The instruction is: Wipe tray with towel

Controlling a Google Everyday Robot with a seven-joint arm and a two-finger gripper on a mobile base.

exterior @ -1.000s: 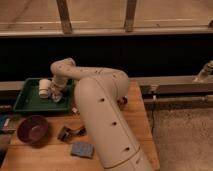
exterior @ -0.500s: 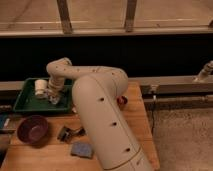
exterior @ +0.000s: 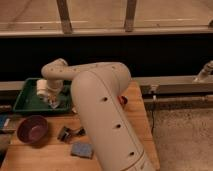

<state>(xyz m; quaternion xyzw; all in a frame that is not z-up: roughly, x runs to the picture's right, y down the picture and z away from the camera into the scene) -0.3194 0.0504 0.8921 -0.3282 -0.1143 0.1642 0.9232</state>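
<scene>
Arm [exterior: 102,107]: big white link fills centre of the camera view, running from bottom right up and bending left over the table [exterior: 50,155].

Table: wooden top, lower left of view. Everything below sits on it.

Tray [exterior: 22,101]: green, rectangular, at the far left corner of the table, long side along the back edge. Its right end is hidden behind the arm.

Bowl [exterior: 32,129]: dark purple, upright, just in front of the tray near the table's left edge, apart from the tray.

Sponge [exterior: 81,149]: blue-grey, flat on the table, near the front and close beside the arm's base link.

Small dark object [exterior: 68,133]: between bowl and sponge, can't tell what it is.

Red item [exterior: 122,100]: just a sliver showing at the arm's right side.

Tool [exterior: 50,97]: down inside the tray, right-of-centre portion. It is shut; whether it is pinching anything, cannot tell.

Towel [exterior: 55,104]: pale patch at the tool, above the tray floor, mostly covered by the wrist.
</scene>
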